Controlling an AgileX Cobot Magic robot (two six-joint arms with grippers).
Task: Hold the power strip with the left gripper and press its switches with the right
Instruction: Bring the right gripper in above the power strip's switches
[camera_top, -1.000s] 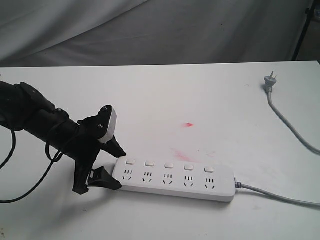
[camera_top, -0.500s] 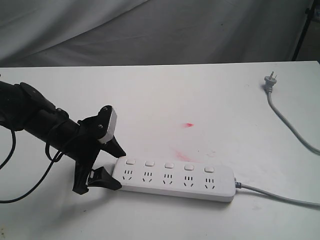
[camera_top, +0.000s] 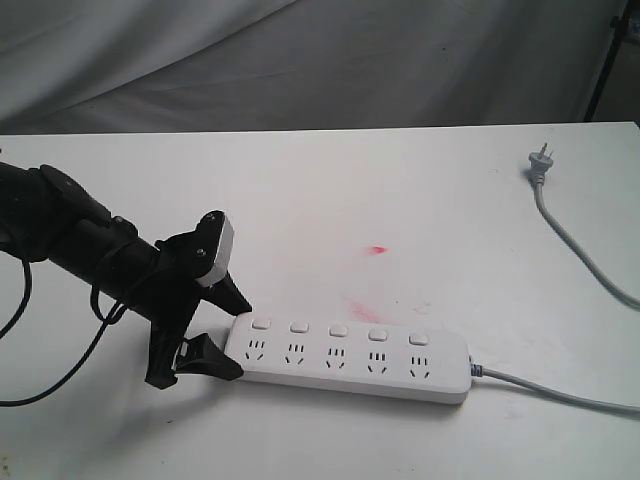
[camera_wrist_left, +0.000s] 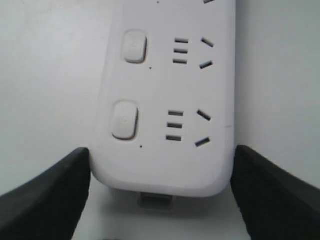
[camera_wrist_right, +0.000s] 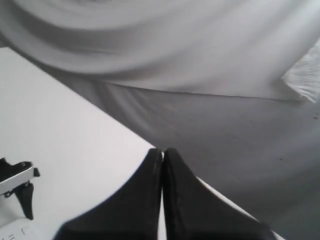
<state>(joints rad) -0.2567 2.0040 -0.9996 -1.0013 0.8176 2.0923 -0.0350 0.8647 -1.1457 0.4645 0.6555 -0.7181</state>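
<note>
The white power strip (camera_top: 350, 362) lies flat near the table's front edge, its grey cord (camera_top: 560, 392) leading off to the right. Its square switches (camera_top: 338, 329) run in a row along the far side, above the sockets; two switches (camera_wrist_left: 125, 120) show in the left wrist view. My left gripper (camera_top: 240, 338) clasps the strip's left end, one black finger against each long side, as the left wrist view (camera_wrist_left: 161, 165) also shows. My right gripper (camera_wrist_right: 162, 151) is shut and empty, raised above the table, outside the exterior view.
The cord's grey plug (camera_top: 540, 160) rests at the table's far right. Red smears (camera_top: 377, 249) mark the white tabletop behind the strip. A grey cloth backdrop (camera_top: 320, 60) hangs behind the table. The left arm's loose black cable (camera_top: 60, 370) trails at the left.
</note>
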